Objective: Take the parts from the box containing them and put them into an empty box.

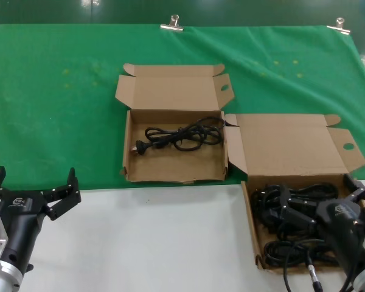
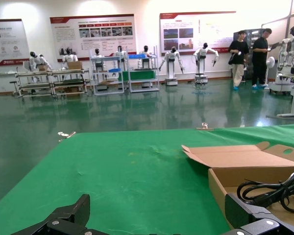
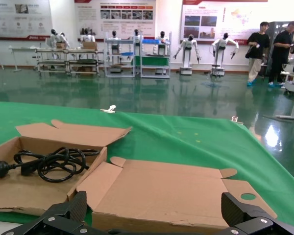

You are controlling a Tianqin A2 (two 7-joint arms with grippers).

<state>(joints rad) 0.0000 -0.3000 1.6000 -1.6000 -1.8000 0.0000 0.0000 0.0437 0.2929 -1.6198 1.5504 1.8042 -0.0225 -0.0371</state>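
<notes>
matt brown cardboard boxes; dull black rubbery cords; soft green cloth; matt black plastic fingers.

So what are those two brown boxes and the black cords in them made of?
Both boxes, the left box and the right box, look like matte brown cardboard: folded flaps, creases, a punched tab. The cords look like black rubber or plastic cable, slightly glossy, coiled loosely.
</notes>
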